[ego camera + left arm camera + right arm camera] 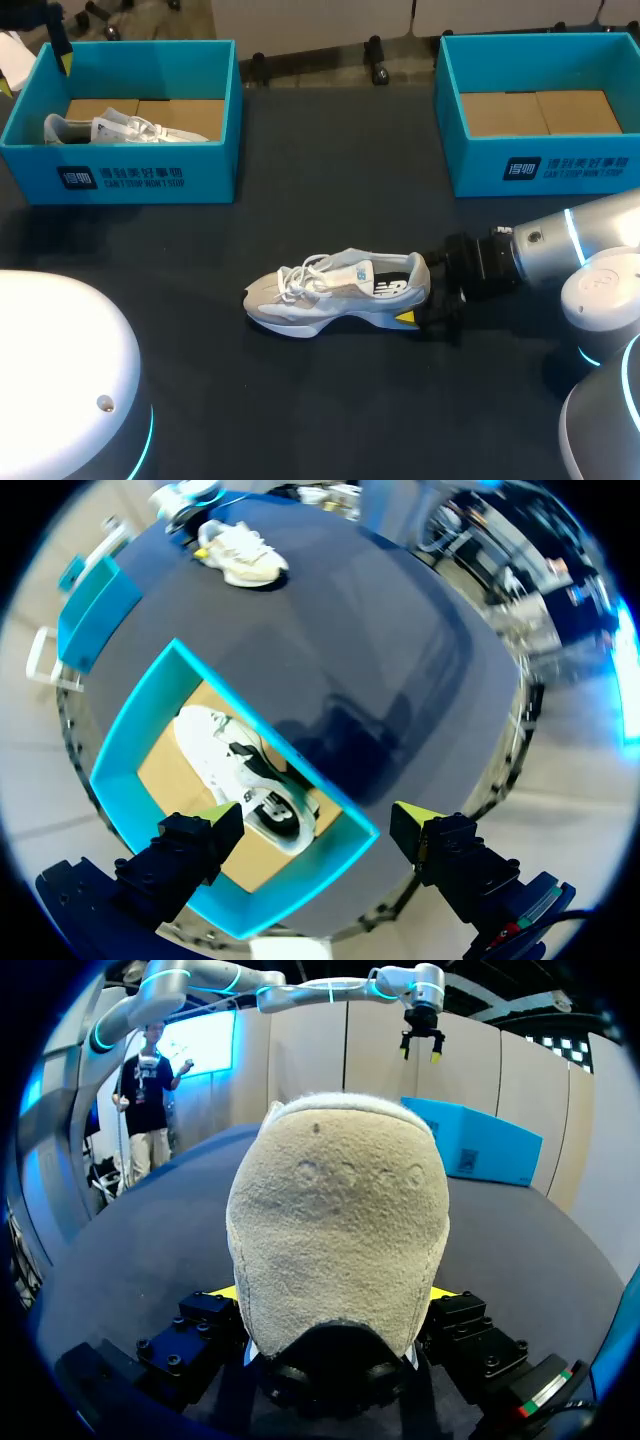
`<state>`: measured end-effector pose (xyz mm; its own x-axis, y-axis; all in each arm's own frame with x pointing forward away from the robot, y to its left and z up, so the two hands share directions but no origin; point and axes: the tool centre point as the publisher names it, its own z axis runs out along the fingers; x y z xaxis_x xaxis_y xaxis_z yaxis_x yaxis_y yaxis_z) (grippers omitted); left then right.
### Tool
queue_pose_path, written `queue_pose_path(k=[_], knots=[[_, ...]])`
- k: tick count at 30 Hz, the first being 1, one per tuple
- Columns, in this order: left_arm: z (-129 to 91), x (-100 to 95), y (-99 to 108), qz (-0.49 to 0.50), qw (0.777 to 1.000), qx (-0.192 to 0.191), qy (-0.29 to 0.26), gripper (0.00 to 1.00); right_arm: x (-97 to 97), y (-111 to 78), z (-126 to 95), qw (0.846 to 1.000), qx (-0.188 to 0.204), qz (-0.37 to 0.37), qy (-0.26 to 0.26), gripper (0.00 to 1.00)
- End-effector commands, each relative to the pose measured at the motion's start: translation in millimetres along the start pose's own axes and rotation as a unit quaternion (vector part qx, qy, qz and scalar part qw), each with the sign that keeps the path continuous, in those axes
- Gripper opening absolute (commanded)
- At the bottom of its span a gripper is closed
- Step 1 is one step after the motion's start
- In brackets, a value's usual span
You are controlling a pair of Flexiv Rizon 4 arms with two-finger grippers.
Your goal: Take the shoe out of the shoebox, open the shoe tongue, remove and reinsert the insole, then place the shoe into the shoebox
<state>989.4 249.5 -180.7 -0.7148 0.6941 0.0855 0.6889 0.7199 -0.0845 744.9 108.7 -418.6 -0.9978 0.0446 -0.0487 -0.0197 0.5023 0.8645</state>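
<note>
Shoe point(335, 290): upright on its sole in the middle of the counter point(330, 410), outside both boxes
Right gripper point(418, 298): appears to pinch the shoe's heel from both sides, tips mostly hidden
Left gripper point(318, 825): spread wide, hovering above the left shoebox point(130, 730), which holds a second shoe point(235, 770)
Right shoebox point(540, 165): well apart from the shoe

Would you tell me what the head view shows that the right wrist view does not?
Only the head view shows the white shoe inside the left shoebox. Only the right wrist view shows the grey shoe from behind its heel. Both show that shoe held by the right gripper, and the left shoebox.
</note>
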Motion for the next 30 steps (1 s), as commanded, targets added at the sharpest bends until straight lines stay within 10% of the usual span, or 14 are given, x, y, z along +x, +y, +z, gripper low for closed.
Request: queue_pose_path(k=[1,20,30], knots=[[2.2,3.7,-18.9,-0.269,0.962,-0.035,0.004,1.00,-0.7,1.3,0.3,1.000,0.002,0.000,0.000,0.00],[8.8,-23.7,-98.2,-0.428,0.903,-0.026,-0.024,1.00,-0.7,1.3,0.3,1.000,0.002,0.000,0.000,0.00],[8.8,-23.7,-98.2,-0.428,0.903,-0.026,-0.024,1.00,-0.7,1.3,0.3,1.000,0.002,0.000,0.000,0.00]])
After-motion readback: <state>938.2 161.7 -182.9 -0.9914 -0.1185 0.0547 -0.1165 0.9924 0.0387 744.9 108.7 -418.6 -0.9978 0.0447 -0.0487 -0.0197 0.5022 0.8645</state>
